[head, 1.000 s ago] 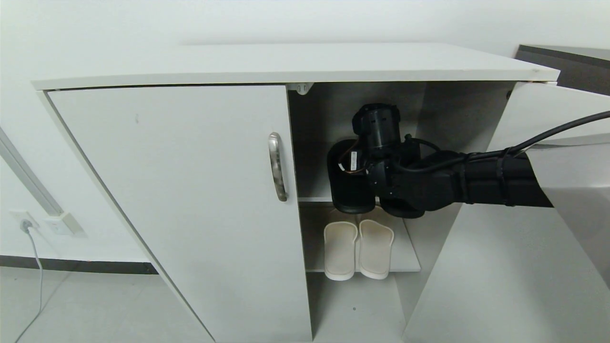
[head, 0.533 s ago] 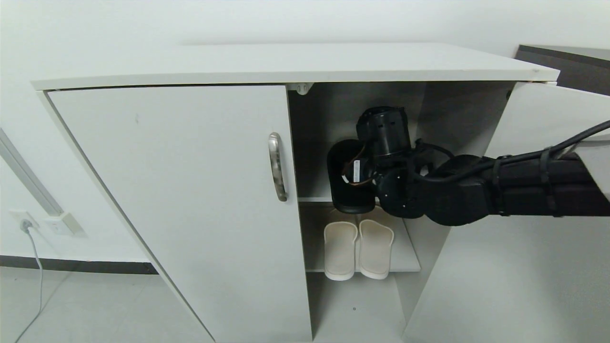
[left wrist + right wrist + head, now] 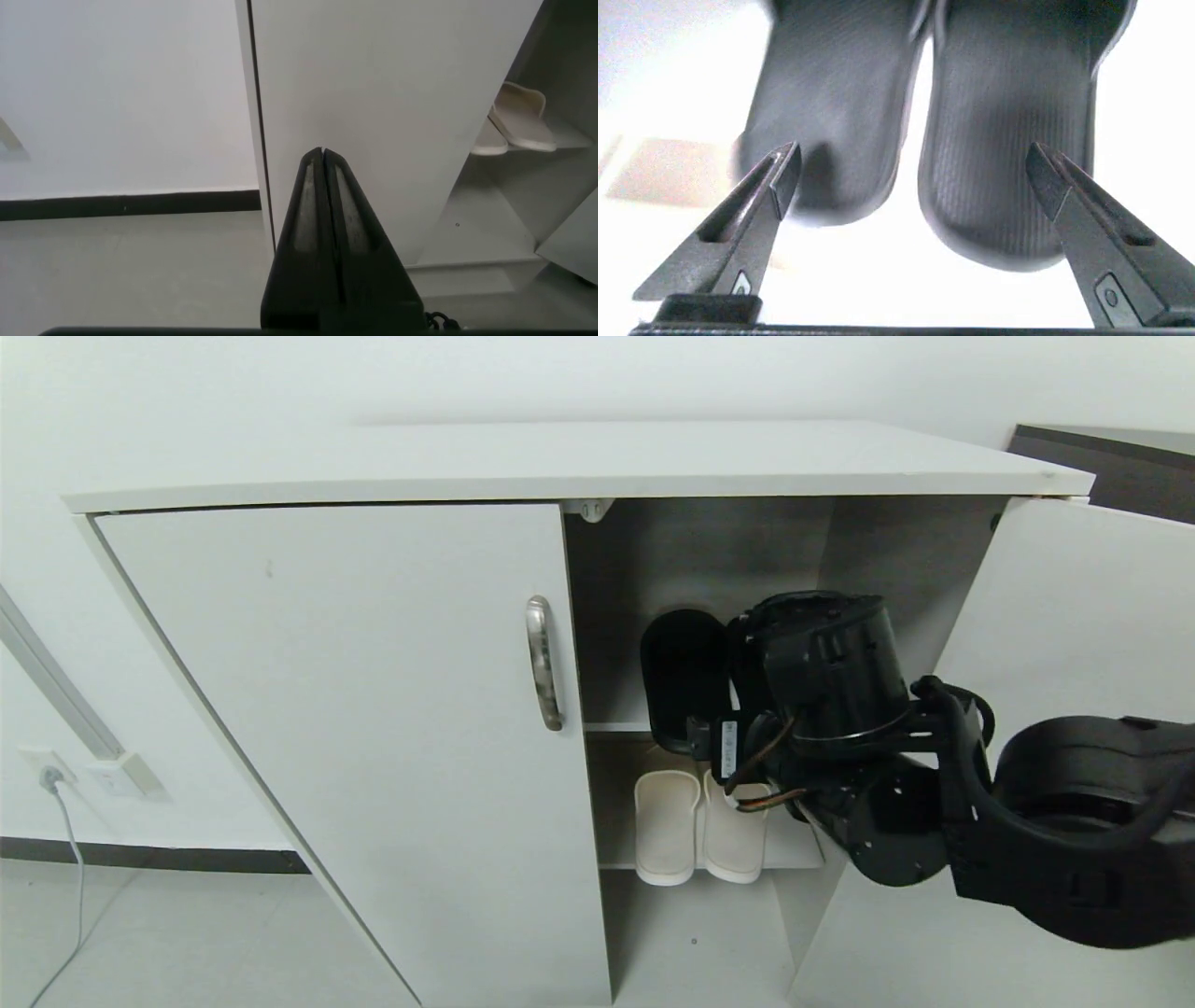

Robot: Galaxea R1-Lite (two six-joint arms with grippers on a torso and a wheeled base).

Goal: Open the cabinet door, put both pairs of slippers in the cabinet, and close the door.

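Note:
The white cabinet (image 3: 560,457) has its right door (image 3: 1074,597) swung open and its left door (image 3: 355,709) closed. A pair of black slippers (image 3: 684,672) lies on the upper shelf, and a pair of white slippers (image 3: 700,821) on the shelf below. My right arm's wrist (image 3: 826,663) hangs in front of the opening. In the right wrist view my right gripper (image 3: 913,159) is open and empty, a short way back from the black slippers (image 3: 999,121). My left gripper (image 3: 323,157) is shut and empty, low in front of the closed left door (image 3: 392,93), with the white slippers (image 3: 519,117) off to one side.
A metal handle (image 3: 543,663) runs down the closed left door's edge. The bottom compartment (image 3: 691,933) below the white slippers holds nothing. A wall socket with a cable (image 3: 47,775) sits low on the left wall. Grey floor (image 3: 131,271) lies before the cabinet.
My right arm has drawn back out of the upper shelf, toward the camera. The black slippers stay on the shelf. The white slippers have not moved.

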